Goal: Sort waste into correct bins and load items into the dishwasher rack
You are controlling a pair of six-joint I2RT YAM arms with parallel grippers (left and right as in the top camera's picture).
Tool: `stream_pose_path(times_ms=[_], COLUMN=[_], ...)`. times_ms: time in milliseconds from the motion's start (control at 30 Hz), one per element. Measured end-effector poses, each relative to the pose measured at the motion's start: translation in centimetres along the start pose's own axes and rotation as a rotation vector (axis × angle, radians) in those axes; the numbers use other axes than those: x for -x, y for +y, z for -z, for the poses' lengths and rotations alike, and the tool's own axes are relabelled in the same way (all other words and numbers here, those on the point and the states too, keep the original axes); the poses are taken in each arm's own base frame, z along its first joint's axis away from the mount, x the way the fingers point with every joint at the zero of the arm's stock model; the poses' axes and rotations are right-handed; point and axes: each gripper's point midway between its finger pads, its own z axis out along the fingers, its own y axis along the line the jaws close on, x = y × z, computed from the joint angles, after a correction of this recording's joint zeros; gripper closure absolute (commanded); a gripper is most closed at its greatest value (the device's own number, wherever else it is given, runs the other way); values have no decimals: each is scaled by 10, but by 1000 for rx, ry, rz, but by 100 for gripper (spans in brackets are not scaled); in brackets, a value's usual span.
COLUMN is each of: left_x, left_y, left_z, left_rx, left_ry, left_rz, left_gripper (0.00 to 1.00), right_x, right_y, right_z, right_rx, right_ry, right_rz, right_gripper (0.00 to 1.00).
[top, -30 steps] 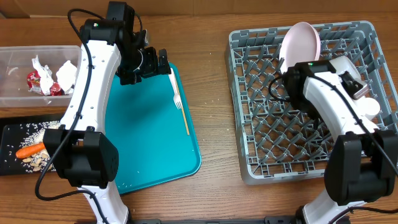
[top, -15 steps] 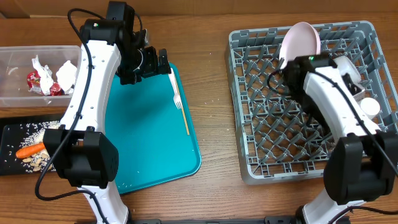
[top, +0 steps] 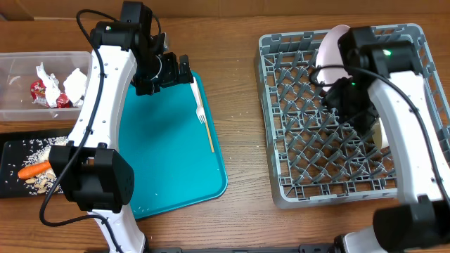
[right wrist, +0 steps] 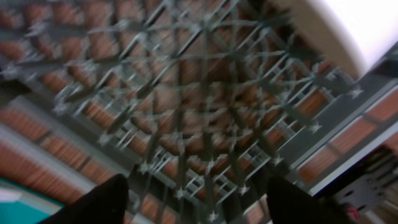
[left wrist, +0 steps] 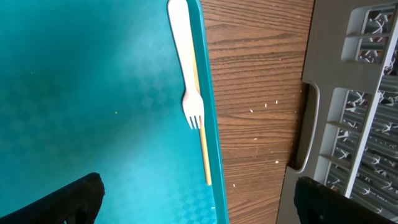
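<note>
The grey dishwasher rack [top: 295,140] fills the right of the table. A pink plate [top: 328,50] stands on edge at its back. My right gripper [top: 355,105] hangs over the rack's middle, open and empty; its wrist view shows blurred lattice [right wrist: 186,112] and a white rim [right wrist: 348,25]. The white fork [top: 200,109] lies on the teal tray [top: 162,154] beside a thin yellow stick [top: 209,137]. My left gripper [top: 185,73] is open over the tray's back, with the fork [left wrist: 186,68] ahead of it. The clear tub [top: 17,105] holds a red wrapper [top: 41,91] and napkins [top: 74,81].
A black tray [top: 10,179] at the front left carries a carrot [top: 34,170] and pale scraps [top: 42,184]. Crumbs dot the wood between the teal tray and the rack [left wrist: 360,124]. A pale rim [top: 380,133] peeks out beside my right arm.
My right gripper has opened and the arm has swung up and left over the rack's middle, now covering the white cup. The left arm has not moved.
</note>
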Motion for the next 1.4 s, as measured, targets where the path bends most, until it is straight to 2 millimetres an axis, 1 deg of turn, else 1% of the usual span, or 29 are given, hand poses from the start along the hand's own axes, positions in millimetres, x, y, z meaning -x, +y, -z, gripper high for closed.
stream_pose_path(times_ms=[100, 167, 233, 267, 300, 333, 367, 433, 500, 533, 567, 600, 667, 767, 833, 967, 1067, 1133, 1233, 1400], left_x=[0, 0, -1, -2, -2, -2, -2, -2, -2, -2, -2, -1, 0, 0, 0, 0, 0, 0, 0, -1], left_y=[0, 0, 0, 1, 1, 1, 1, 1, 1, 0, 0, 0, 0, 0, 0, 0, 0, 0, 0, 0], left_z=[0, 0, 0, 0, 0, 0, 0, 0, 0, 0, 0, 0, 0, 0, 0, 0, 0, 0, 0, 0], left_rx=[0, 0, 2, 2, 2, 2, 2, 2, 2, 2, 1, 1, 0, 0, 0, 0, 0, 1, 0, 1], left_ry=[0, 1, 6, 8, 8, 8, 8, 8, 8, 7, 7, 4, 1, 0, 0, 2, 2, 2, 2, 2], left_rz=[0, 0, 2, 3, 3, 3, 3, 3, 3, 2, 2, 1, 0, 0, 0, 1, 1, 1, 1, 1], left_gripper=[0, 0, 0, 0, 0, 0, 0, 0, 0, 0, 0, 0, 0, 0, 0, 0, 0, 0, 0, 0], right_x=[-5, -2, 8, 18, 28, 39, 51, 70, 85, 89, 92, 94, 101, 112, 118, 118, 117, 114, 109, 88], right_y=[2, 0, -7, -15, -24, -34, -49, -79, -109, -120, -130, -136, -143, -143, -141, -138, -129, -121, -104, -70], right_z=[14, 19, 25, 28, 31, 33, 35, 35, 33, 32, 31, 30, 28, 22, 11, -22, -48, -57, -59, -50], right_rx=[66, 90, 112, 122, 125, 125, 121, 103, 79, 69, 61, 56, 56, 57, 48, 11, 18, 43, 117, 283], right_ry=[-8, -26, -48, -64, -82, -100, -119, -146, -160, -163, -163, -162, -170, -189, -182, -92, 3, 44, 89, 187], right_rz=[35, 32, -4, -41, -80, -124, -175, -265, -353, -382, -405, -427, -450, -454, -451, -443, -395, -357, -273, -139], right_gripper=[23, 23, 23, 23, 26, 30, 37, 58, 76, 87, 94, 96, 96, 96, 96, 96, 96, 96, 96, 96])
